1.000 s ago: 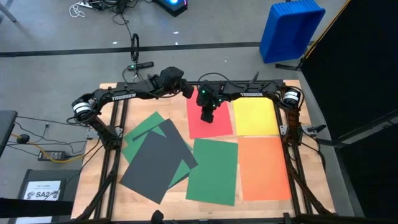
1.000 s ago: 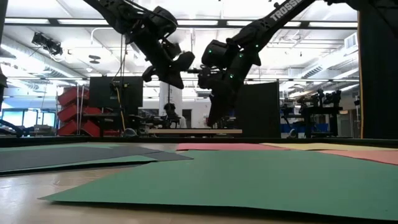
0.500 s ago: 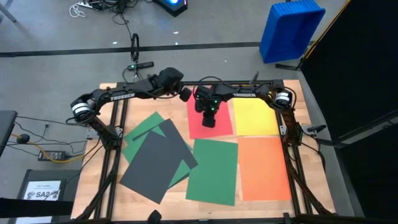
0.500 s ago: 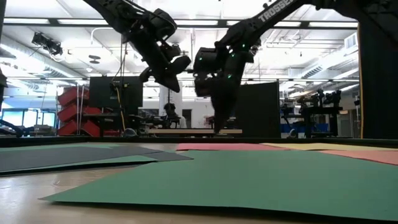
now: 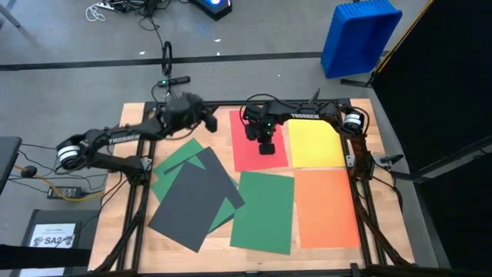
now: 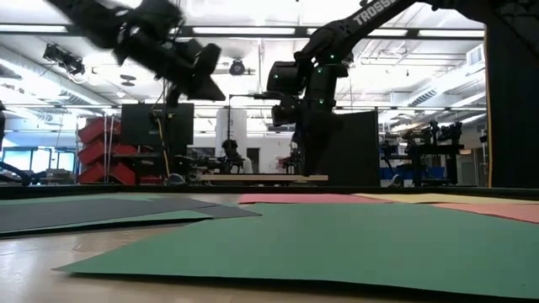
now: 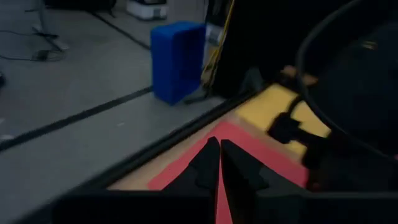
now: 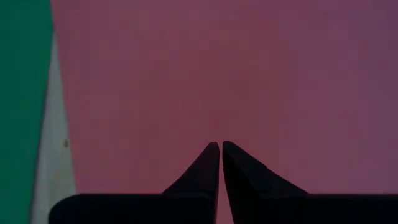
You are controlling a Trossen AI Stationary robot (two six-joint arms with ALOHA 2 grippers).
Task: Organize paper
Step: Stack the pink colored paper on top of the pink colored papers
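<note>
High view: the right gripper [image 5: 267, 148], fingers pressed together and empty, hangs over the red sheet [image 5: 257, 156]; the left gripper [image 5: 209, 121], likewise closed, hangs left of it above bare worktop [image 5: 219, 135].

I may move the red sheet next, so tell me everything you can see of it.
The red sheet is a thin matte rectangle lying flat at the table's far edge, squared to it. The yellow sheet sits on its right side, a green sheet just in front of it. The right gripper, shut, hangs above it; it is not touching the sheet. No creases show.

red paper [image 5: 257, 151], yellow [image 5: 315, 144], orange [image 5: 326, 208], green [image 5: 264, 211], dark grey [image 5: 191, 204]; blue bin [image 5: 360, 37]
</note>
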